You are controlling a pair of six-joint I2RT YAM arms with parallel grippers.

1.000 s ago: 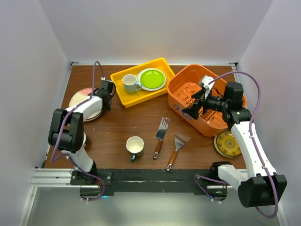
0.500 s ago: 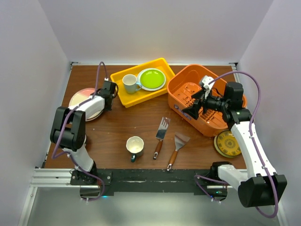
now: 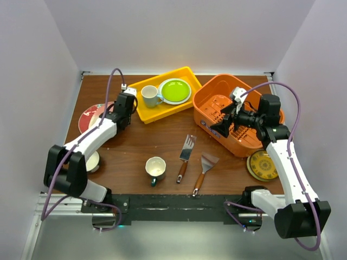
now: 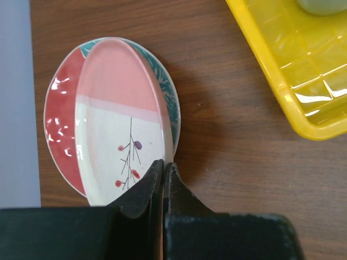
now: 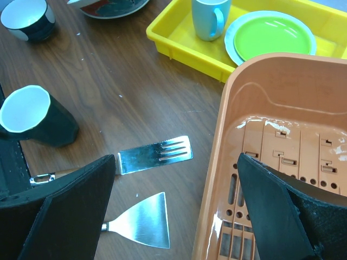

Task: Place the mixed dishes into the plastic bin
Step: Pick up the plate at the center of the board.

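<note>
My left gripper (image 3: 121, 110) is shut on the rim of a pink-and-cream plate (image 4: 116, 108) with a sprig pattern. It holds the plate tilted up off a red-and-teal plate (image 3: 88, 117) that lies on the table at the far left. My right gripper (image 3: 225, 122) is open and empty over the near-left rim of the orange bin (image 3: 215, 96). In the right wrist view its fingers (image 5: 81, 200) straddle that rim (image 5: 227, 135). A dark-teal mug (image 3: 155, 168) stands at front centre. A yellow patterned plate (image 3: 262, 165) lies in front of the bin's right end. A lime green plate (image 3: 174, 90) sits in the yellow tray (image 3: 162, 114).
A white mug with a blue handle (image 3: 150, 96) is also in the tray. Two wooden-handled spatulas (image 3: 186, 151) (image 3: 204, 167) lie in the middle of the table. A small bowl (image 3: 93, 161) sits by my left arm. White walls close in three sides.
My left gripper has lifted the pink-and-cream plate's edge, which exposes the red-and-teal plate under it. The left elbow swung down and left. The right arm has not moved.
</note>
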